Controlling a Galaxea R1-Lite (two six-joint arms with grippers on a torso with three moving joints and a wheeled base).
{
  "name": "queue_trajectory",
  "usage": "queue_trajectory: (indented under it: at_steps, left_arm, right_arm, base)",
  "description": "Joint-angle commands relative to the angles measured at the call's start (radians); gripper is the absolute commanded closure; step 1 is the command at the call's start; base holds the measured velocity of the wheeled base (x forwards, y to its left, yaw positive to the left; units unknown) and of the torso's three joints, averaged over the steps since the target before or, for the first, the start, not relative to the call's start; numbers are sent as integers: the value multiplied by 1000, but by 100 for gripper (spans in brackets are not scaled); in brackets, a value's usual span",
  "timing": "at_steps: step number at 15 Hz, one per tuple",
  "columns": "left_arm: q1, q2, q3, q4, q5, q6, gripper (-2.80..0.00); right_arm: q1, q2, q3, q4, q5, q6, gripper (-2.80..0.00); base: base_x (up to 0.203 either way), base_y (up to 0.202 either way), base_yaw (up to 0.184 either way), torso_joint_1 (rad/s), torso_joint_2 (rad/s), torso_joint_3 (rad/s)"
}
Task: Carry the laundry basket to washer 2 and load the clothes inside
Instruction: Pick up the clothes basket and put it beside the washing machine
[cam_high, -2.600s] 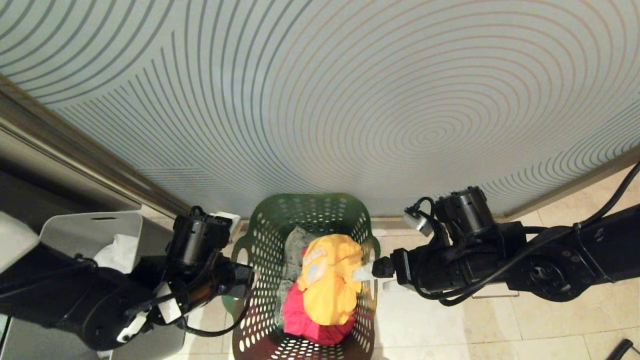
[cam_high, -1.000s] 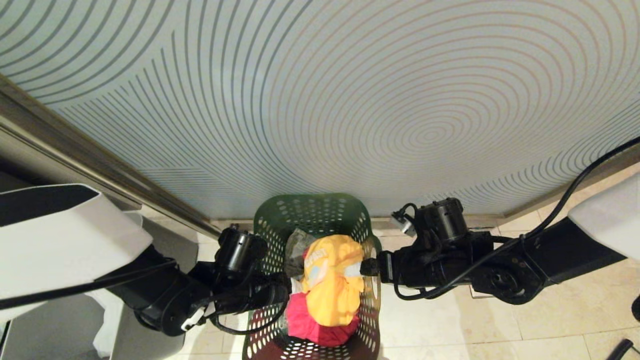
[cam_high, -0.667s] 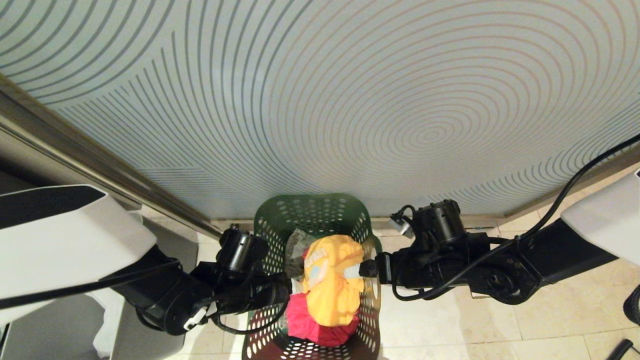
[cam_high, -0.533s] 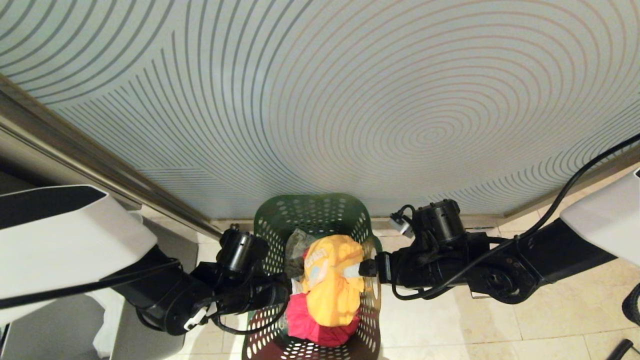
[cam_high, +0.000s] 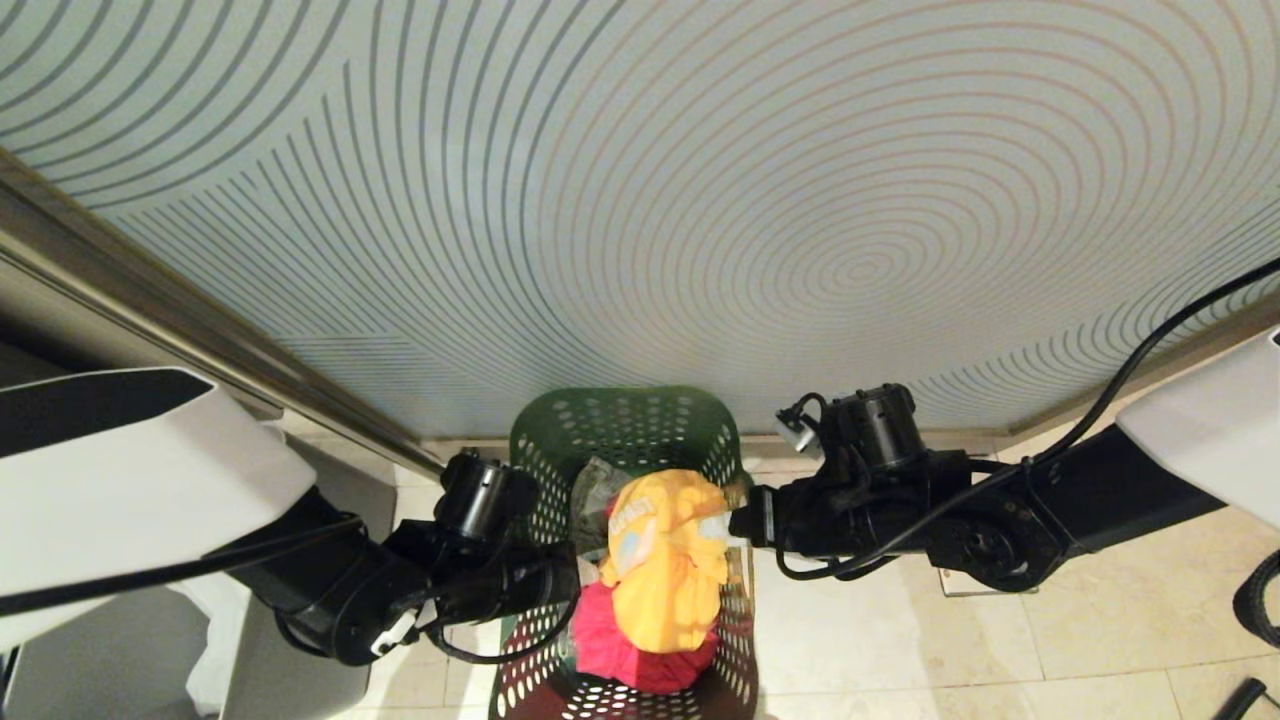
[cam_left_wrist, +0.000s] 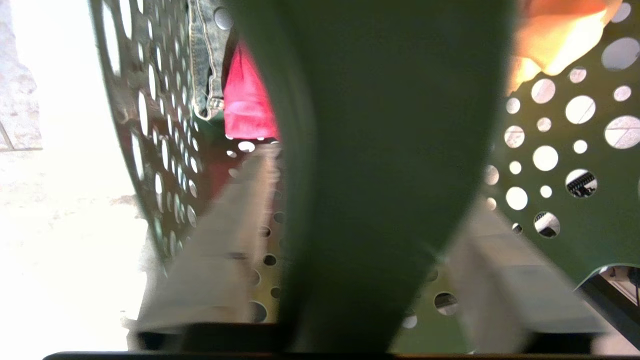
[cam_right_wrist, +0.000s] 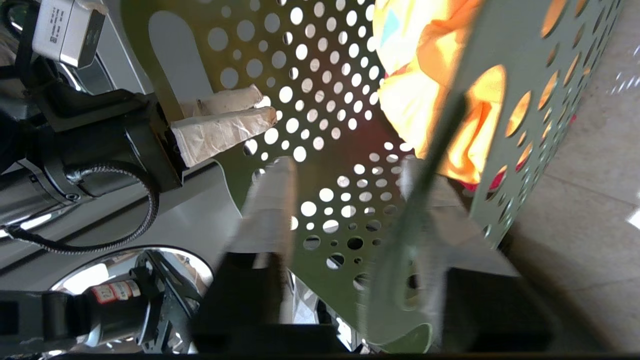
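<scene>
Straddling basket rim, unseen overhead

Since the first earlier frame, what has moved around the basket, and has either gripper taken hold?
Both arms swung inward to the green basket. The left gripper straddles the left rim; the right gripper straddles the right wall. Both are closing, a firm hold unconfirmed. The basket and the yellow garment stayed put.

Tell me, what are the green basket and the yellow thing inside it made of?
The green basket looks like smooth moulded plastic: its thin walls are punched with neat round holes. The yellow thing looks like soft cloth, perhaps cotton: it lies crumpled in folds atop a red garment.
</scene>
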Motion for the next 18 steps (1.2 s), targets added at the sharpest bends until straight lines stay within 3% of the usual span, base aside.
queue_trajectory:
  at_steps: [1, 9, 15, 18]
  left_arm:
    - [1, -5, -4, -1, 0, -3, 0]
    - [2, -31, 7, 12, -8, 1, 0]
    - [0, -28, 10, 13, -9, 0, 0]
    - [-5, -55, 38, 13, -11, 0, 0]
  right_arm:
    - [1, 10, -6, -5, 4, 4, 0]
    - [2, -15, 6, -4, 5, 7, 0]
    - [7, -71, 22, 4, 21, 137, 0]
    - [10, -117, 54, 4, 44, 149, 0]
  base:
    - [0, 0, 0, 0, 0, 0]
    - [0, 0, 0, 0, 0, 0]
    - [0, 0, 0, 0, 0, 0]
    - [0, 0, 0, 0, 0, 0]
